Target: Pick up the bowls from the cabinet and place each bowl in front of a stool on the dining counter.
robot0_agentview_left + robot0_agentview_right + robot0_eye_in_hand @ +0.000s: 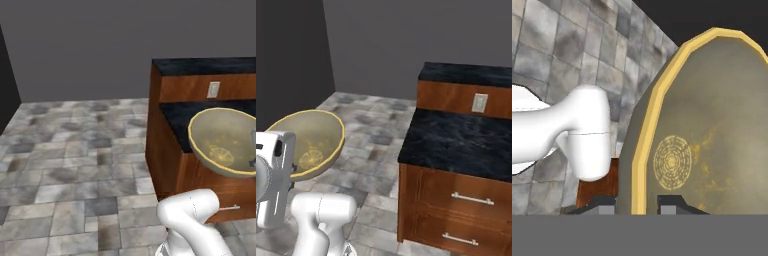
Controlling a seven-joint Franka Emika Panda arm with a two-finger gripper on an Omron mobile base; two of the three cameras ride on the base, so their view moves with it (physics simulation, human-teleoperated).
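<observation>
A wooden cabinet block point(456, 200) stands on the floor just ahead of the robot, reddish-brown, with 2 drawers in its front, each with a slim grey bar handle point(472, 199). Its lower top is a black marbled bench point(456, 142); behind that rises a wood-panelled step carrying a pale wall outlet point(479, 102), and above it a second, higher black marbled top point(466, 74). Both black tops are bare in what shows of them. In the left base view the same block sits at the right, with its near left corner toward the open floor.

The floor point(75, 150) is laid in grey mottled stone tiles of uneven shades. A plain grey wall point(100, 45) closes the room behind, and a darker wall panel point(286, 60) runs along the left side.

The olive-tan bowl point(227, 142) is held up in the air, tilted so its mouth faces the cameras. In the left base view it overlaps the near edge of the lower bench; in the right base view point(311, 142) it hangs over the tiles, left of the block and apart from it. It is deep and round, with a yellowish rim and a pale circular ornament at the bottom inside.

The tool point(637, 204) is clamped on the bowl's rim, 1 dark fingertip point(602, 204) outside the wall and 1 inside.
</observation>
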